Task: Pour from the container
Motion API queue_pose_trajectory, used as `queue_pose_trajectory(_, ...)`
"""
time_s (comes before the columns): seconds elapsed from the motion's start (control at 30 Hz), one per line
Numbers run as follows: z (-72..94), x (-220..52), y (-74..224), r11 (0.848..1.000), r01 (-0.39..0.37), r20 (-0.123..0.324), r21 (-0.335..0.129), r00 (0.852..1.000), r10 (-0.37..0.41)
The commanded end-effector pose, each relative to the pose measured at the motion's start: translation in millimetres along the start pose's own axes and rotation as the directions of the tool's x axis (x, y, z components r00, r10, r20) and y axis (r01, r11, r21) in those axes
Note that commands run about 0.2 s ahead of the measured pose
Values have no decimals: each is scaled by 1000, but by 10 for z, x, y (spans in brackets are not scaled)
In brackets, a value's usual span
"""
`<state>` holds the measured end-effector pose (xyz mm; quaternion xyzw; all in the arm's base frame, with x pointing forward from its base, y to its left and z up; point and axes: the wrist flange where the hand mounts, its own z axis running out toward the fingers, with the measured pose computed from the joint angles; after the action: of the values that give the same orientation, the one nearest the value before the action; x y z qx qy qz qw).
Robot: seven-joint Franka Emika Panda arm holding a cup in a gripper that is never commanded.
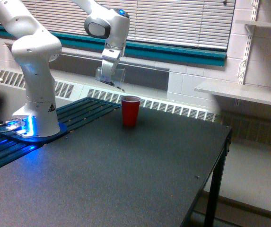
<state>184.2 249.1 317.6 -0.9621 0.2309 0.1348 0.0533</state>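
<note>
Clear container (118,77) is grasped in the gripper (108,75), held above and at ten o'clock of the red cup (130,110). Contents cannot be made out. Its long axis is tilted, mouth toward four o'clock. Red cup stands upright on the table (126,179).

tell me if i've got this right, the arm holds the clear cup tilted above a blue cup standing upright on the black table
Not quite: the standing cup is red, not blue, as the exterior view shows. The rest holds: the gripper holds the clear cup tilted above it, and the red cup stands upright on the black table.
</note>
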Motion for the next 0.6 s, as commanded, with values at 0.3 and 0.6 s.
queue_pose_trajectory(0.3,7,56,10,999,47,36,-20,998,-46)
queue_pose_trajectory(0.6,10,118,2,998,51,52,-32,997,-49)
